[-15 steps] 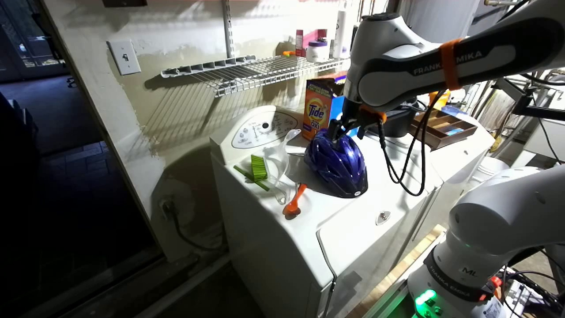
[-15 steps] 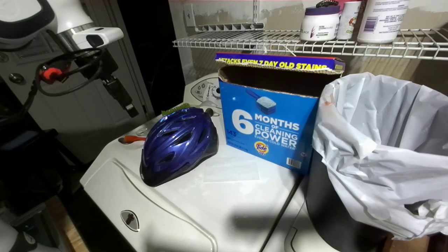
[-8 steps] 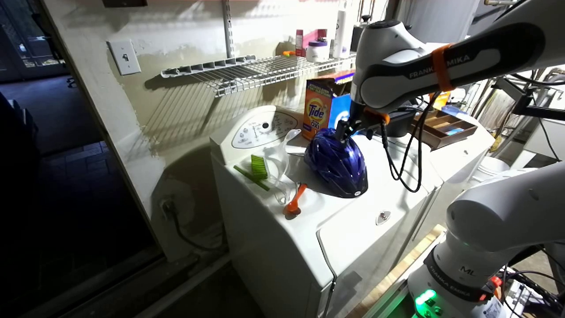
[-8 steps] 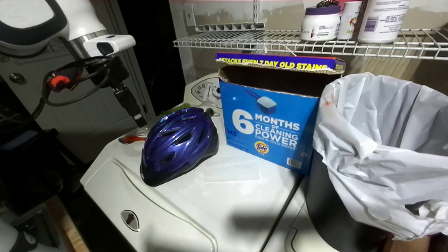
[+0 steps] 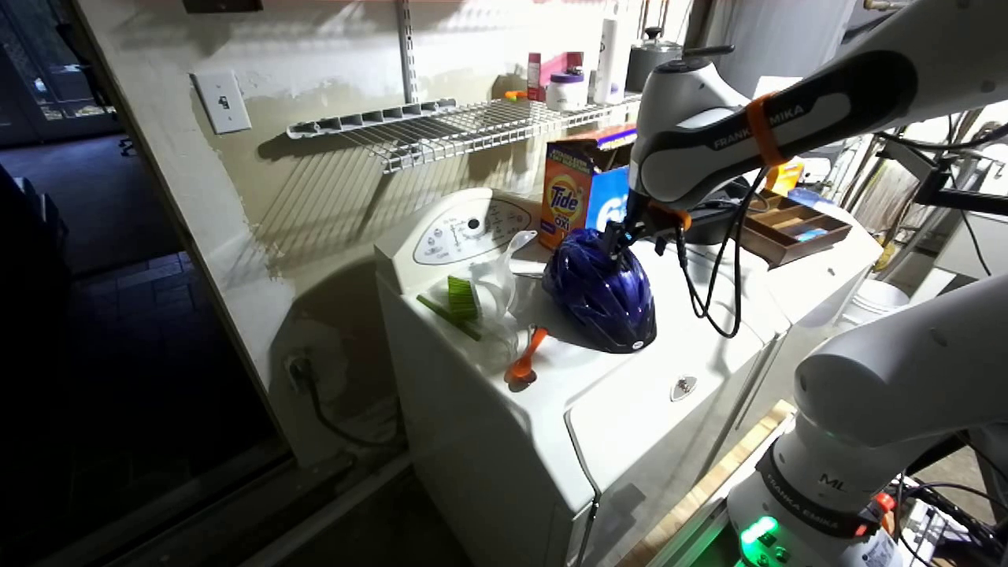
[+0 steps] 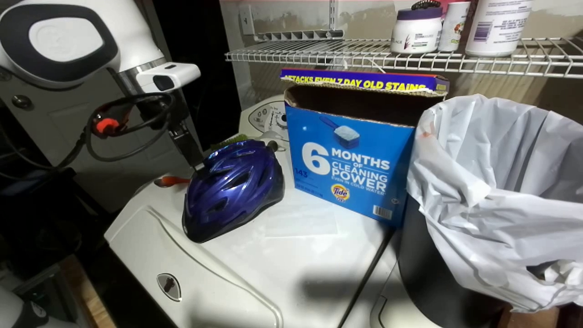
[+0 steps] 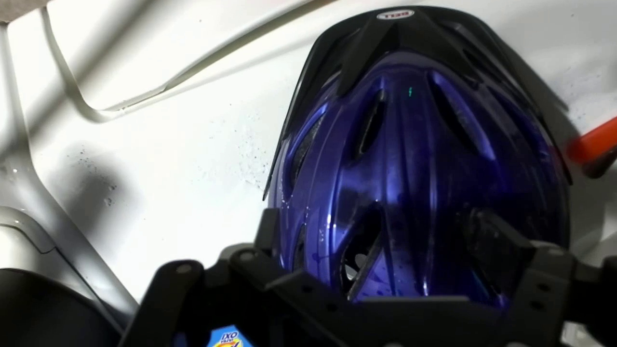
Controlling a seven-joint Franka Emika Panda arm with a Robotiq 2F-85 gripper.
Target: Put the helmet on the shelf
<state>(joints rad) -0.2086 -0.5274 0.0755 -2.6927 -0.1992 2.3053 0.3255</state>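
The helmet, glossy dark blue with a black visor, sits upright on the white appliance in both exterior views and fills the middle of the wrist view. My gripper is open, its two fingers spread wide over the rear part of the helmet. In the exterior views the gripper is at the helmet's upper part, pointing down. Whether the fingers touch it cannot be told. The white wire shelf runs along the wall above the appliance's back.
A Tide box stands behind the helmet, below the shelf. A lined trash bin is beside it. A green brush and orange spoon lie by the helmet. Bottles and a jar stand on the shelf.
My gripper has come down and closer to the helmet, moving right in an exterior view until its fingertip overlaps the helmet's edge. The helmet has not moved.
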